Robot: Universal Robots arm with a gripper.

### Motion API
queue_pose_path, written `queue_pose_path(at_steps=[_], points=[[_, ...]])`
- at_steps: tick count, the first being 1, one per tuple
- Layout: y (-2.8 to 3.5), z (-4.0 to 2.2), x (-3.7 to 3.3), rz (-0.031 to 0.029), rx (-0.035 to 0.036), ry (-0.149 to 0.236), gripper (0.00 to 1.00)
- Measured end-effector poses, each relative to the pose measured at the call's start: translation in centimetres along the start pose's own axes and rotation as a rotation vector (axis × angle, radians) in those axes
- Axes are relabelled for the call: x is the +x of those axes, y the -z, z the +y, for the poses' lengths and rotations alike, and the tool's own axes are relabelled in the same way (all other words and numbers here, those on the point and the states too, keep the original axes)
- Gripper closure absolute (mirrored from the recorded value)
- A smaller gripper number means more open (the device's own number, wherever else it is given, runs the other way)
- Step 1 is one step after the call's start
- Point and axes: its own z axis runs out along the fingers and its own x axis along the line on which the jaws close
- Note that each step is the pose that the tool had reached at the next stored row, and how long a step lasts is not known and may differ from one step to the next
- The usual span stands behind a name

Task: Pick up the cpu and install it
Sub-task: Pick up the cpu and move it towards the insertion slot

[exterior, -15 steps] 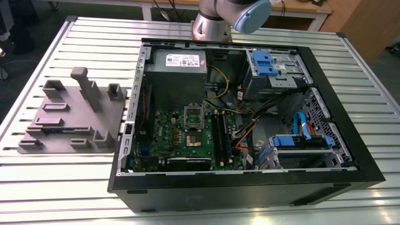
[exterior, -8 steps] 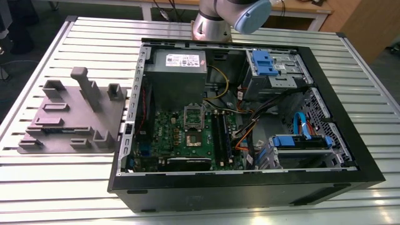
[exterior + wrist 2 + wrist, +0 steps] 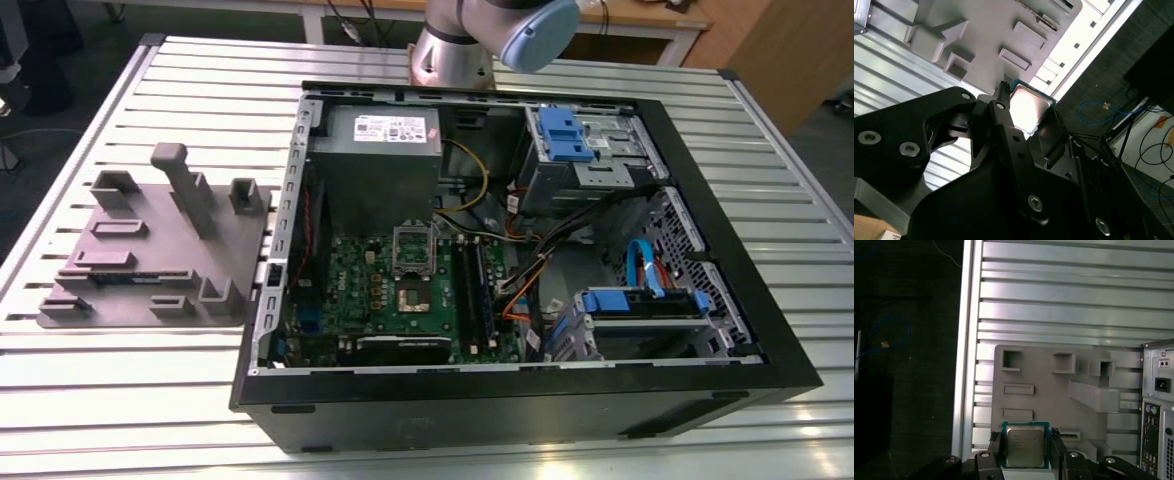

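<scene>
Over the grey tray (image 3: 160, 255) at the exterior view's left, pincer (image 3: 1026, 442) grips the cpu (image 3: 1025, 447) edgewise; hold it level, squeeze gently.

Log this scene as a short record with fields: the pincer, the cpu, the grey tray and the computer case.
cpu: small square silver-topped cpu, green-rimmed, held
pincer: black pincer, shut on the cpu's opposite edges
beyond it: grey moulded plastic tray, on the ribbed silver metal table
case: open black computer case, at the exterior view's right of the tray, green motherboard inside
</scene>
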Motion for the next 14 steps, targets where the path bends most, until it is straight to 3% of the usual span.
queue_pose_path(at_steps=[14], points=[[-0.04, -0.07, -2.2, 0.0, -0.0001, 0.0, 0.53]])
